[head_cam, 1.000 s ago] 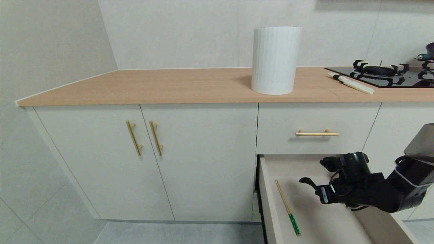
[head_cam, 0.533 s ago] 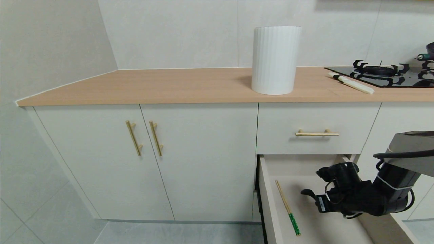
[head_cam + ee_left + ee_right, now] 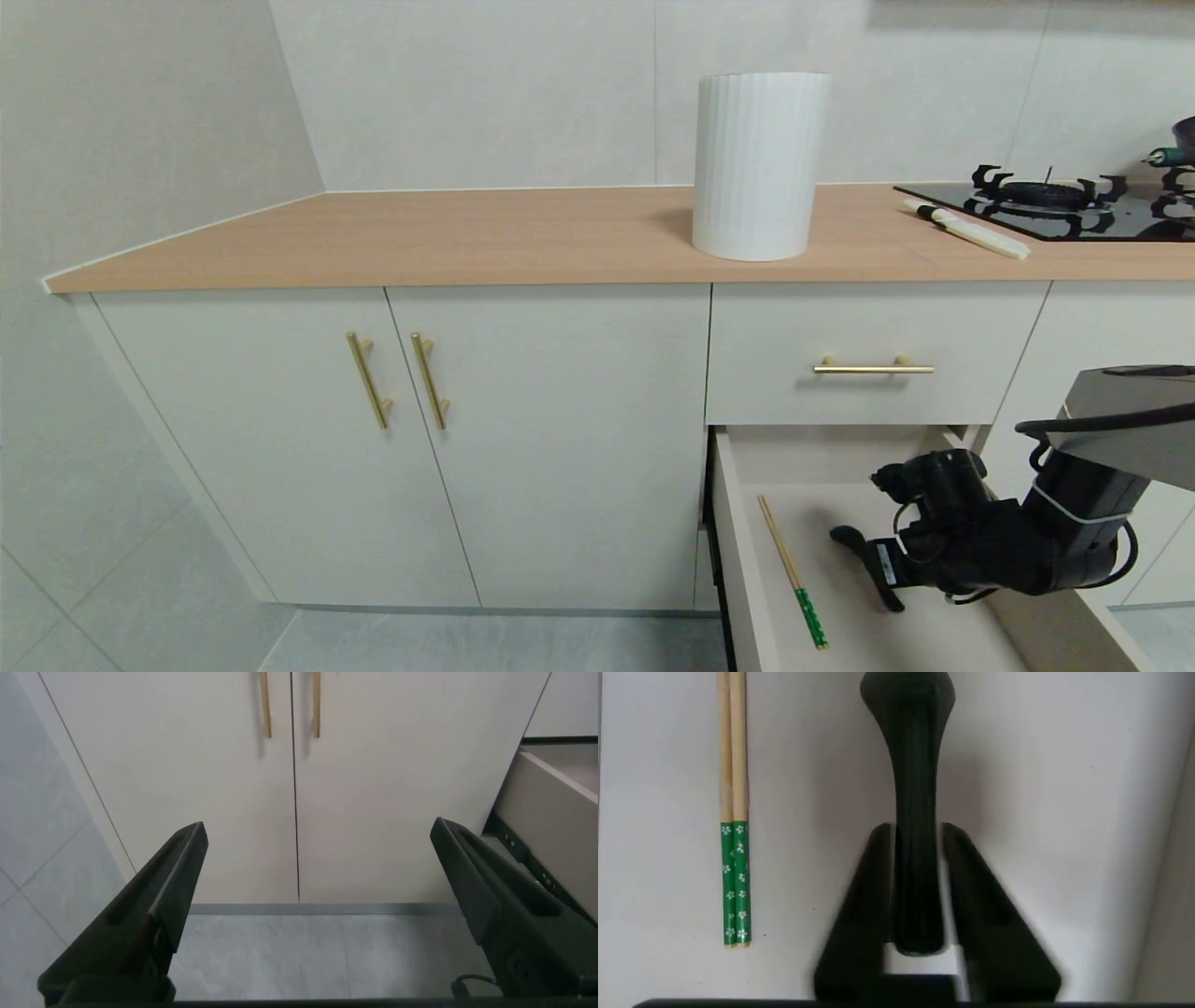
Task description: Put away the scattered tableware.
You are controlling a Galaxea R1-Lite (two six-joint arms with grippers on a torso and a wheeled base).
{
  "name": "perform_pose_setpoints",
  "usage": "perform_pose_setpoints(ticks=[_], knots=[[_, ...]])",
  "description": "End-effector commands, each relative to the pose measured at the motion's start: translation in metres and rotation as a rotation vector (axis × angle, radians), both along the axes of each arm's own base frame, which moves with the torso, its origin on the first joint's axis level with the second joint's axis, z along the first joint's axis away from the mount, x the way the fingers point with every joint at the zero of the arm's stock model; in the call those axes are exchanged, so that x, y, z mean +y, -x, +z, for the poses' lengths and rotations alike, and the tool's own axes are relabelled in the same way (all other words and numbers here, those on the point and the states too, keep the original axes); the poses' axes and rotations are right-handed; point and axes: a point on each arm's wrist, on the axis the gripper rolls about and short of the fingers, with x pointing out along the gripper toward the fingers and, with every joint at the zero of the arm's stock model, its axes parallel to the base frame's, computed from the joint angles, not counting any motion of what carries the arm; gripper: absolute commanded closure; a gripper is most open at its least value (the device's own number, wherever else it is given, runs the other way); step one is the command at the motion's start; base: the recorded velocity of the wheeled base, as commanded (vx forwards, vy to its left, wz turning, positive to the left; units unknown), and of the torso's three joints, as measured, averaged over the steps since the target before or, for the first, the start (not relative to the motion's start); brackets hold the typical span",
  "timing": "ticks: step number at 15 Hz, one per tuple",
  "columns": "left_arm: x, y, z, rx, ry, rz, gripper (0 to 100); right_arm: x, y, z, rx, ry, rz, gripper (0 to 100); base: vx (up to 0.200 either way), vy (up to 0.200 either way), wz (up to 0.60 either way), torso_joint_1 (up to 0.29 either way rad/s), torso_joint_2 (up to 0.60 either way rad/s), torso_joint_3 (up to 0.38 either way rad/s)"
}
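Placement, apparently: right gripper (image 3: 918, 842) jaws open, letting go of black plastic spoon (image 3: 910, 756) in beige drawer (image 3: 737, 551), green-tipped wooden chopsticks (image 3: 790, 583) at its 9 o'clock; next, lift away.

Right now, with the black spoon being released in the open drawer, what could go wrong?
If the right gripper lifts before fully letting go, the black spoon may be dragged onto the chopsticks lying nearby in the drawer. Its arm sits close over the drawer's right wall, so lifting away might knock it.
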Motion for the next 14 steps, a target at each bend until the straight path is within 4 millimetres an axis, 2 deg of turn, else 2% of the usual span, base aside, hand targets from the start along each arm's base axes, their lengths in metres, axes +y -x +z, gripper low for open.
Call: perform_pose_setpoints(ticks=[1, 7, 10, 11, 13, 14], knots=[[0.000, 0.000, 0.000, 0.000, 0.000, 0.000, 0, 0.000, 0.000, 0.000, -0.001, 0.000, 0.000, 0, 0.000, 0.000, 0.00, 0.000, 0.00, 0.000], [0.000, 0.000, 0.000, 0.000, 0.000, 0.000, 0, 0.000, 0.001, 0.009, -0.022, -0.004, -0.001, 0, 0.000, 0.000, 0.00, 0.000, 0.00, 0.000], [0.000, 0.000, 0.000, 0.000, 0.000, 0.000, 0, -0.002, 0.010, 0.039, -0.081, -0.027, -0.020, 0, 0.000, 0.000, 0.00, 0.000, 0.00, 0.000], [0.000, 0.000, 0.000, 0.000, 0.000, 0.000, 0, -0.004, 0.019, 0.066, -0.136, -0.039, -0.022, 0, 0.000, 0.000, 0.00, 0.000, 0.00, 0.000], [0.000, 0.000, 0.000, 0.000, 0.000, 0.000, 0, -0.006, 0.041, 0.097, -0.162, -0.057, -0.021, 0, 0.000, 0.000, 0.00, 0.000, 0.00, 0.000], [0.000, 0.000, 0.000, 0.000, 0.000, 0.000, 0, -0.008, 0.058, 0.113, -0.168, -0.072, -0.010, 0, 0.000, 0.000, 0.00, 0.000, 0.00, 0.000]])
